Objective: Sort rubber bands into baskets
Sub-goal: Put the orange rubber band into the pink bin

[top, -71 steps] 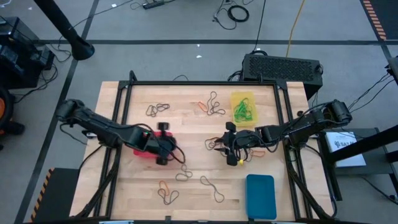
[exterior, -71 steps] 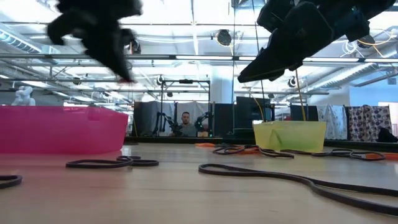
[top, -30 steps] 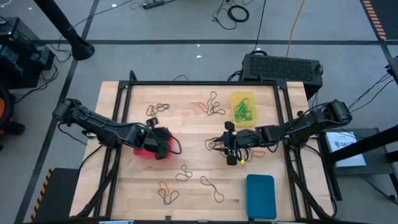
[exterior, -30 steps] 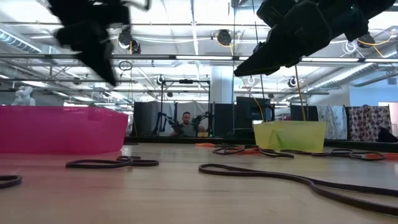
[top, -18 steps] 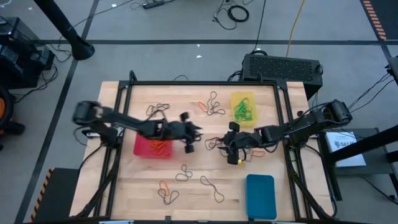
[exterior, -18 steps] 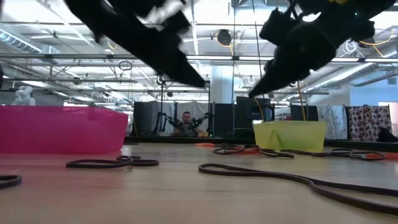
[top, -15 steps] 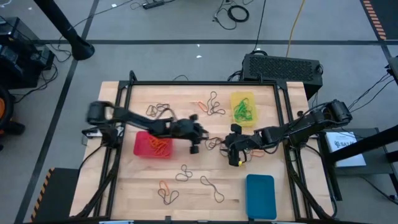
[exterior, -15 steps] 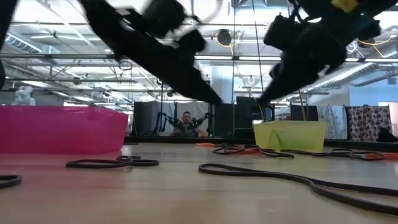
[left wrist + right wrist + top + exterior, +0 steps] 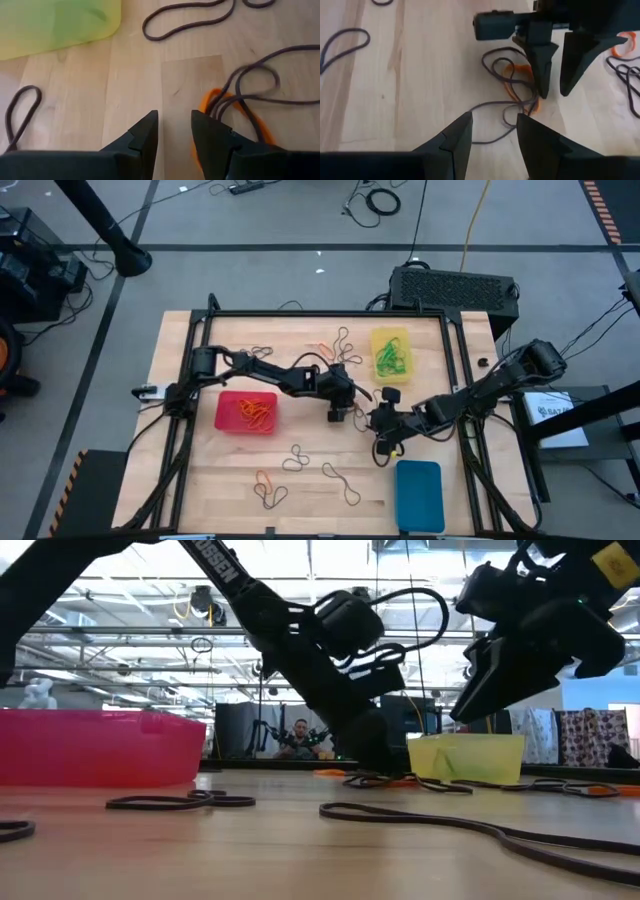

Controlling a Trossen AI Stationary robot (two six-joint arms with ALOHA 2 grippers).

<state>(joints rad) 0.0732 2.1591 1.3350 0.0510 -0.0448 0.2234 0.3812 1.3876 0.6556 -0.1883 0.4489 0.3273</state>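
Left pincer swung off the red basket to the orange band, open, empty. Right pincer beside it, open. Next pick's starting, I'd say.

Table: pale wood, smooth matt planks. Red basket and yellow basket: translucent glossy plastic. Rubber bands: matt elastic.

We can read only part of one word: white letters ending in "SEN" on the dark left arm, near the upper left of the low view.
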